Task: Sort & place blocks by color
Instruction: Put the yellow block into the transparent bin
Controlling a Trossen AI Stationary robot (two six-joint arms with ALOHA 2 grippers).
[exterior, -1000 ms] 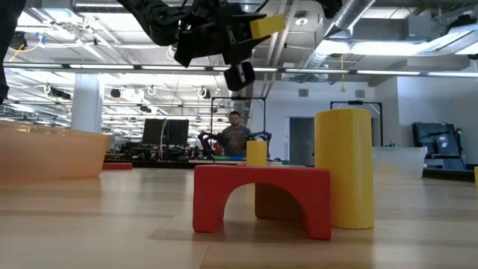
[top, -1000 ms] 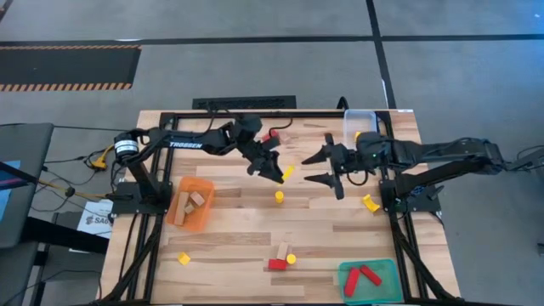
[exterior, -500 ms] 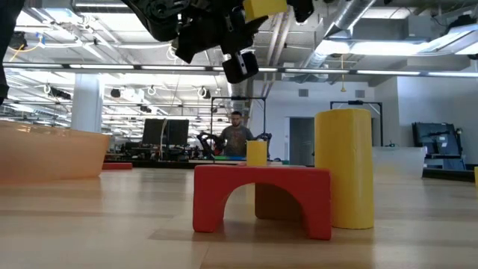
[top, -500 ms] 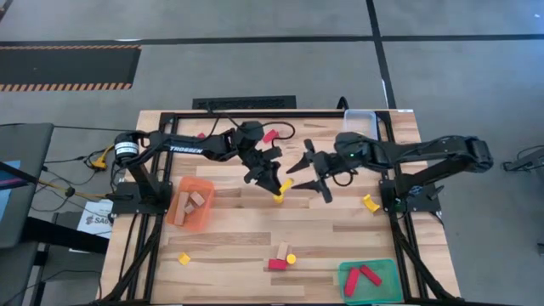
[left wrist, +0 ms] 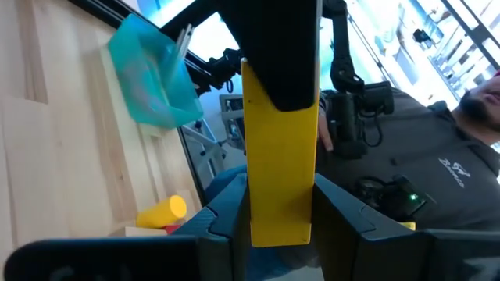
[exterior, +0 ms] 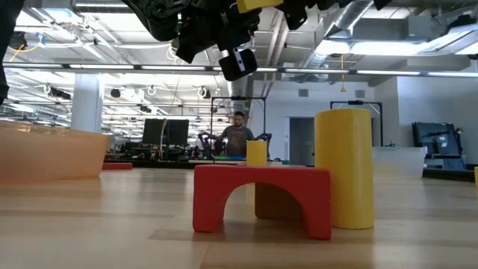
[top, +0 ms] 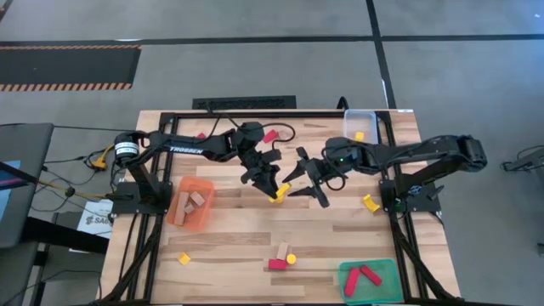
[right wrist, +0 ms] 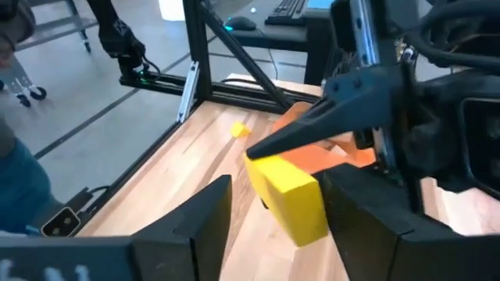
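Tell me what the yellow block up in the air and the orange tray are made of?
The yellow bar block, held by the left gripper, looks like painted wood: flat, matte, sharp-edged. The orange tray looks like thin see-through plastic, since the pale wooden blocks inside show through it. Neither is certain.

The high view is evenly lit from above, and the arms throw only short, soft shadows on the wooden surface (top: 255,225). In the low view, bright ceiling lamps (exterior: 418,45) glare in the room behind, and the far background is soft while the red arch block (exterior: 261,198) is sharp. The left wrist view is blown out near a window; its yellow bar (left wrist: 280,164) is clear. The right wrist view is blurred at the near edges.
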